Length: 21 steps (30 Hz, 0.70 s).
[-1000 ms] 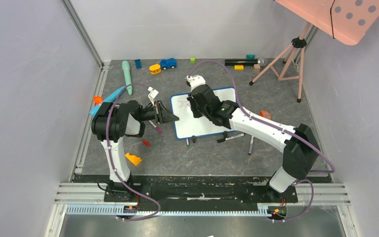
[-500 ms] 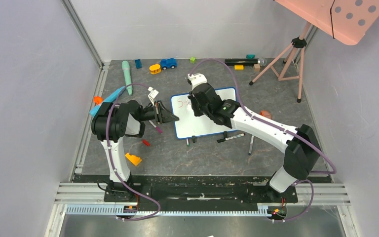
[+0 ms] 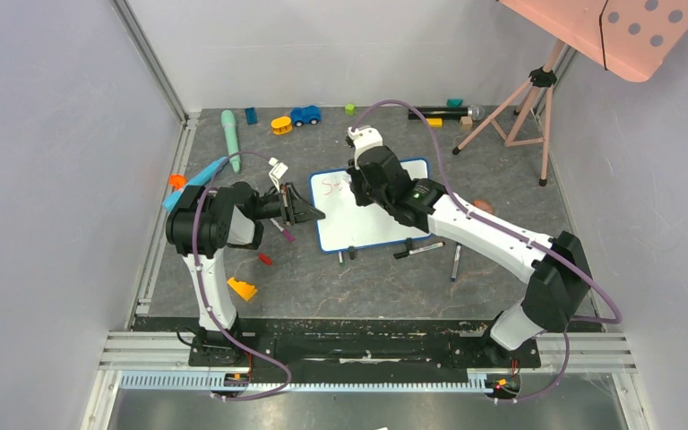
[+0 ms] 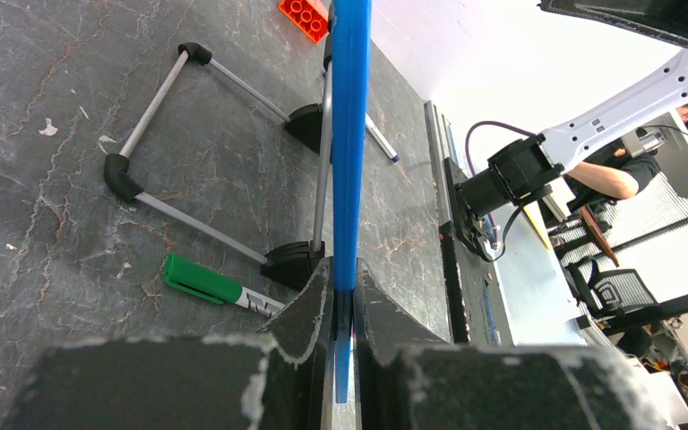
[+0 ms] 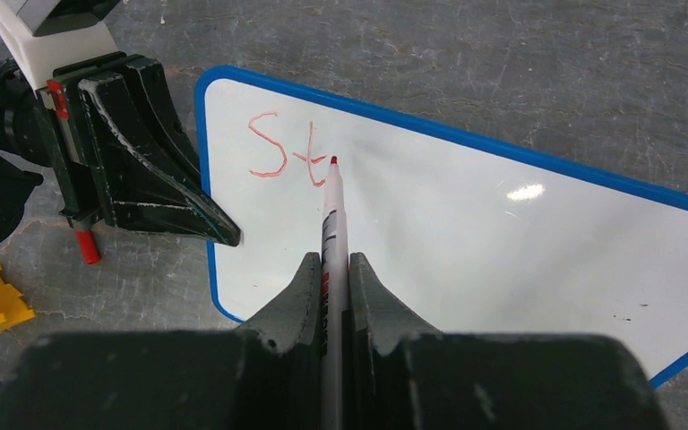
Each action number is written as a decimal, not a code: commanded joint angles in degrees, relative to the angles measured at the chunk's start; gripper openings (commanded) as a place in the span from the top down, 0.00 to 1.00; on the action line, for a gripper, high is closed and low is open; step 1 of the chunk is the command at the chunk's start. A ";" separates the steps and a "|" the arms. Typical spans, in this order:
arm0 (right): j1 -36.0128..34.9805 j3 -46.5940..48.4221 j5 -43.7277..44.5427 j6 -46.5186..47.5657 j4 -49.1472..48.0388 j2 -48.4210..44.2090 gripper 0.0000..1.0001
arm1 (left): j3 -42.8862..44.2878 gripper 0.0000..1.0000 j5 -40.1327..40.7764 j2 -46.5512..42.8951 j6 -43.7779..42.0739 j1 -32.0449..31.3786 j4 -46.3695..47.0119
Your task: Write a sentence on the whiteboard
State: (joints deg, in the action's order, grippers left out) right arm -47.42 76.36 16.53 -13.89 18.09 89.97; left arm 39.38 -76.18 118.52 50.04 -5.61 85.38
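Observation:
The whiteboard [image 3: 372,224], white with a blue frame, lies in the middle of the table. My left gripper [image 3: 319,213] is shut on its left edge; in the left wrist view the blue frame [image 4: 351,134] runs up from between the closed jaws [image 4: 344,273]. My right gripper [image 5: 330,264] is shut on a red marker [image 5: 333,210], and its red tip is just off the whiteboard [image 5: 502,233]. Of the sentence, the red letters "St" [image 5: 273,148] stand at the board's top left, just left of the tip. From above, the right gripper [image 3: 358,184] hovers over that corner.
A green marker [image 4: 202,280] and the board's metal stand with black feet [image 4: 297,260] lie beneath it. Black markers [image 3: 418,250] rest near the front edge. Toys, including a blue car [image 3: 305,115], line the back. A pink tripod [image 3: 520,112] stands back right, a yellow block [image 3: 242,288] front left.
The right gripper has risen a little, and the red writing has grown from an "S" to "St". The left arm has not moved.

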 commanded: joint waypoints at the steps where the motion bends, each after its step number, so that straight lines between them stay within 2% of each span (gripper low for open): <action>1: 0.27 1.15 0.10 0.63 -0.59 0.27 1.00 | 0.01 0.98 -2.39 0.13 -1.00 -0.06 3.83; 21: 0.48 1.99 1.00 0.51 0.28 3.07 1.00 | -0.18 0.98 -2.49 0.09 -1.09 -0.09 3.82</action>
State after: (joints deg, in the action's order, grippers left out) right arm -47.27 76.36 16.56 -13.82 18.57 92.23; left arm 39.38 -76.18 118.52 50.04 -5.61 85.38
